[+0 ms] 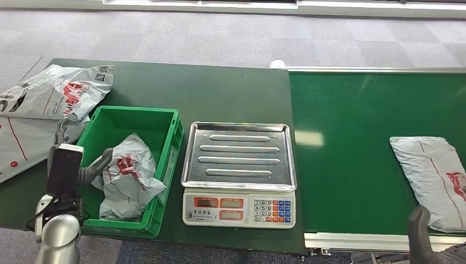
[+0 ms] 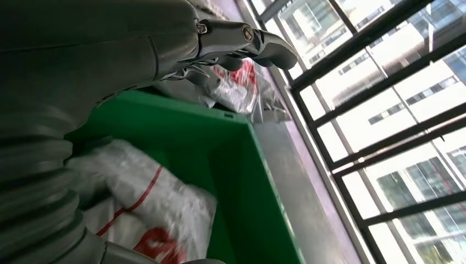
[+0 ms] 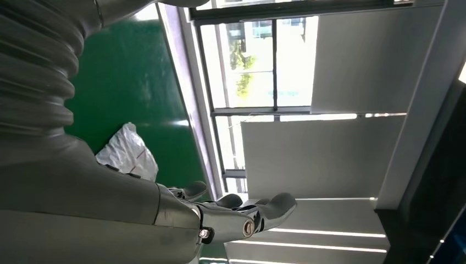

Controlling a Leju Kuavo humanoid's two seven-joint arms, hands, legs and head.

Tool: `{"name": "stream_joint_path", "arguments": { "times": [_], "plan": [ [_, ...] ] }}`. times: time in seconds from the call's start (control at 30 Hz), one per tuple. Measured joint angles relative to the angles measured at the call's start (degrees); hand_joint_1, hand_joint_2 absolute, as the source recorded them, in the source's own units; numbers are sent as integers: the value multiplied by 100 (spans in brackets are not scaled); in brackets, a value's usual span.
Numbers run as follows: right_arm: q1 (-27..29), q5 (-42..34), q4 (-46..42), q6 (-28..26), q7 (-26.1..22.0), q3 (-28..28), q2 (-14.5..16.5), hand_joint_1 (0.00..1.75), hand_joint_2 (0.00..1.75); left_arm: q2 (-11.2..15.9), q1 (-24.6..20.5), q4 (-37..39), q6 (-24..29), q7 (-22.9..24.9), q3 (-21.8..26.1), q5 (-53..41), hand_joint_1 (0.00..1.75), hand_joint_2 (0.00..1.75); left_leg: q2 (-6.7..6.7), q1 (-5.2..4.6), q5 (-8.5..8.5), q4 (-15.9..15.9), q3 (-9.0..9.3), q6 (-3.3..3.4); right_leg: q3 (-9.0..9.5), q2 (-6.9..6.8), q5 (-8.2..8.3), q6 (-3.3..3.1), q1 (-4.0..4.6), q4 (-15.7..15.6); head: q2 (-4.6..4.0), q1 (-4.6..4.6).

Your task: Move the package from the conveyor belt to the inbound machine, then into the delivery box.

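Note:
A grey package with red print [image 1: 431, 179] lies flat on the green conveyor belt [image 1: 351, 143] at the right, also seen in the right wrist view as package [image 3: 128, 152]. My right hand [image 1: 420, 237] comes up at the belt's near edge just beside it, fingers [image 3: 247, 212] spread and holding nothing. The inbound machine, a scale with a bare steel tray [image 1: 239, 151], stands mid-table. To its left, the green delivery box [image 1: 170, 144] holds a crumpled package [image 1: 127, 176]. My left hand [image 1: 88, 168] hovers over the box's left side, fingers [image 2: 247, 41] apart and empty, above that package [image 2: 145, 206].
Two more grey mailers [image 1: 60, 91] [image 1: 22, 137] lie on the dark green table left of the box. The scale's keypad and display [image 1: 239, 209] face the table's front edge. Bare belt stretches between scale and package.

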Motion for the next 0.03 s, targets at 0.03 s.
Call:
{"name": "stream_joint_path", "arguments": {
  "times": [0.03],
  "plan": [
    [38,-23,6,0,0,0,-18,0,175,21,146,-131,-73,-54,-4,188,0,175,3,0,-4,0,2,-1,0,3,-4,0,0,0,0,0]
  ]
}}
